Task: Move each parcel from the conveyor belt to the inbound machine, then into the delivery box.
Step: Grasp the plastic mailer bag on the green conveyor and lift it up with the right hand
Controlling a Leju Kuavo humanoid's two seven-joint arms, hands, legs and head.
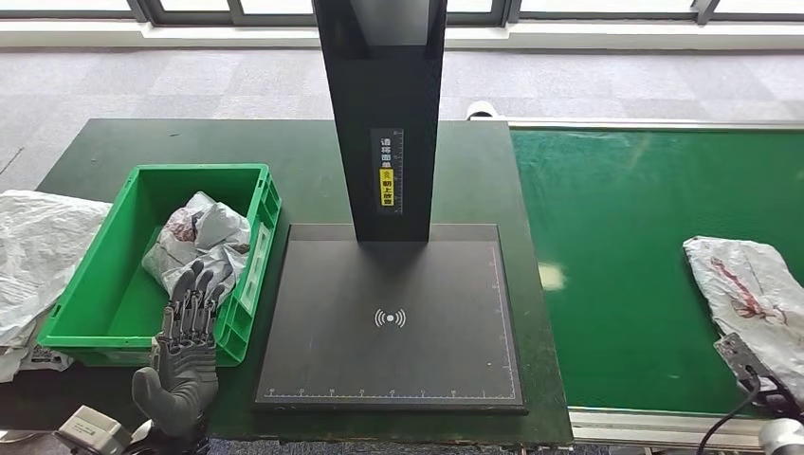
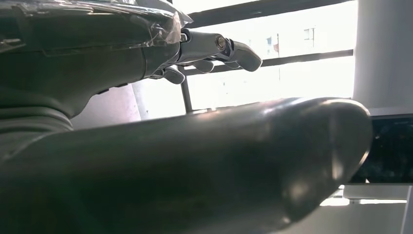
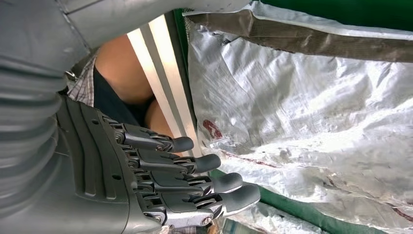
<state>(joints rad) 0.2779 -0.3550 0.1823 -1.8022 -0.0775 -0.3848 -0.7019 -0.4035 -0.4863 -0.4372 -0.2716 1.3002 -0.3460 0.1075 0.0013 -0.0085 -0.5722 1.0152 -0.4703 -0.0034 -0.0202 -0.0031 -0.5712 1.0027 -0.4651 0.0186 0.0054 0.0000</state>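
Dark green tabletop [image 1: 474,190] under us, grey carpet and a window sill beyond. Nearest in, the left hand [image 1: 186,355] stands at the tabletop's front edge, palm up, fingers [image 1: 194,294] spread and reaching over the near rim of the bin [image 1: 90,313] — holding nothing. The left wrist view confirms it: thumb big in the foreground, fingers straight against the bright windows. Over on the right, the right hand [image 3: 160,185] hangs at the belt's near edge, fingers extended and apart, empty, just beside the parcel [image 1: 754,294] without gripping it; a person's clothing shows behind the belt frame in that wrist view. That parcel, a crinkled silver-white bag with red marks, lies on the green belt [image 1: 645,246] at its right side. Centre stage, the inbound machine: a black scan plate [image 1: 389,322] with a wireless mark, nothing on it, and a black post [image 1: 384,114] rising from its far edge with a label strip. Left of the plate, the green bin holds one bagged parcel [image 1: 199,242], crumpled, toward its right wall. Left again, loose white bags [image 1: 33,256] slump off the tabletop beside the bin.
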